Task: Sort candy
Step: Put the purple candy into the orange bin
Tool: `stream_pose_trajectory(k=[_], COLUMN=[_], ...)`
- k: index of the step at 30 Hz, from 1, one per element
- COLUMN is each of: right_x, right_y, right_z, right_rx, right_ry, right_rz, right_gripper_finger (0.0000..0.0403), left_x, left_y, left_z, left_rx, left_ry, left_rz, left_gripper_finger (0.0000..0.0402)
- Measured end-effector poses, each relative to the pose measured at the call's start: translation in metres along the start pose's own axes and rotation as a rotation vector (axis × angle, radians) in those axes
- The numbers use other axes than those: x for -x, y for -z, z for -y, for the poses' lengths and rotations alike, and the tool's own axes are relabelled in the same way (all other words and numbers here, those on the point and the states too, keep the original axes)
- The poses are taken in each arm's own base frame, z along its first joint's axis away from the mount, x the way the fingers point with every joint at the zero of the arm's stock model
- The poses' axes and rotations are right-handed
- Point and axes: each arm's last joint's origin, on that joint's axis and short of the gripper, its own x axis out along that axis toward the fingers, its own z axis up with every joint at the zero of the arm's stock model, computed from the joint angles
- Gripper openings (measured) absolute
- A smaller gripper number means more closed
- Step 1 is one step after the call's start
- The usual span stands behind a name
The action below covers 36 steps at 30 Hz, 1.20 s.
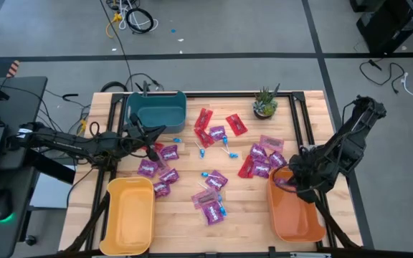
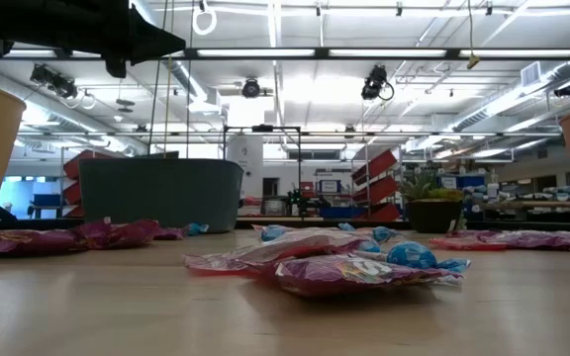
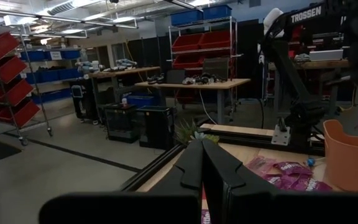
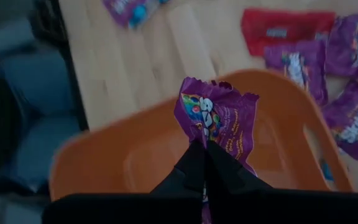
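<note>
— Right gripper (image 4: pixel 202 149): status?
— Clamped on a purple packet (image 4: pixel 219 124), held over the orange bin (image 4: pixel 104 155), presumably for dropping. The overhead view partly hides the packet; the wrist camera shows it.
— Left gripper (image 3: pixel 202 163)?
— Pinched shut, empty, waiting near the teal bin (image 1: pixel 156 109). Remaining candy (image 1: pixel 214 183) lies scattered mid-table.

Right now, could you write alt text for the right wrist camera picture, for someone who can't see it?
The right end effector, fingers shut, pinches a shiny purple candy packet above an empty orange bin. Beyond the bin, more purple packets and a flat red packet lie on the wooden table.
</note>
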Motion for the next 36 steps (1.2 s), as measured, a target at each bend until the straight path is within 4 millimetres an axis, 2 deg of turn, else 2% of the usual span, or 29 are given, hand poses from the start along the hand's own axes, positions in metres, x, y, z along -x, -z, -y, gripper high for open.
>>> stream_pose_trajectory(k=[8,36], right_x=[-0.034,-0.124], right_y=[0.014,0.04], right_z=[-0.005,-0.031], right_rx=[0.141,0.421], right_ry=[0.109,0.426], right_rz=[-0.126,-0.288], right_gripper_finger=[0.0,0.0], left_x=[0.0,0.0], left_y=[0.0,0.0], left_z=[0.0,0.0], left_rx=[-0.001,-0.024], left_ry=[0.0,0.0], left_rz=[0.0,0.003], left_gripper_finger=[0.0006,0.0006])
